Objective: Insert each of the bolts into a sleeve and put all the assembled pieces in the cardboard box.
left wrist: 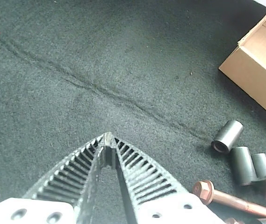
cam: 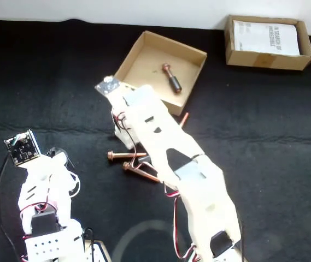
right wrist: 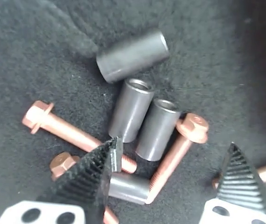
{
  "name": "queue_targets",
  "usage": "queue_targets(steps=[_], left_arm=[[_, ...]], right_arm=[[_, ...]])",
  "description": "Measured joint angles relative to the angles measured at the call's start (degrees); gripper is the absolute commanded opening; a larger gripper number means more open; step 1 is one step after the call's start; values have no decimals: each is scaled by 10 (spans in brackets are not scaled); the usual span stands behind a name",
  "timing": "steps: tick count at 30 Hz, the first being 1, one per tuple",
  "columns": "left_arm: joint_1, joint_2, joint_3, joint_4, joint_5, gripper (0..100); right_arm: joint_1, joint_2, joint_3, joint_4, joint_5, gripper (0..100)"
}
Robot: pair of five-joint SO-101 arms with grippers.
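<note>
My right gripper hangs open just above a cluster of dark grey sleeves and copper bolts on the black cloth. Two sleeves lie side by side between its fingers, a third sleeve lies beyond them, and another sits by one fingertip. One bolt lies beside the pair and a second bolt lies to their left. My left gripper is shut and holds nothing, apart from the pile. The cardboard box holds one assembled bolt and sleeve.
A second cardboard box with a printed sheet stands at the back right. The right arm covers part of the pile in the high view, with bolts showing beside it. Bare black cloth lies on the left and far right.
</note>
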Motion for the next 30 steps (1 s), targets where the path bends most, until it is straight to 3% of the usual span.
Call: queue_targets(steps=[23,30], left_arm=[[0,0,0,0,0,9],[0,0,0,0,0,9]], right_arm=[[15,29,0,-40,0,304],[18,28,-1,-47,0,57]])
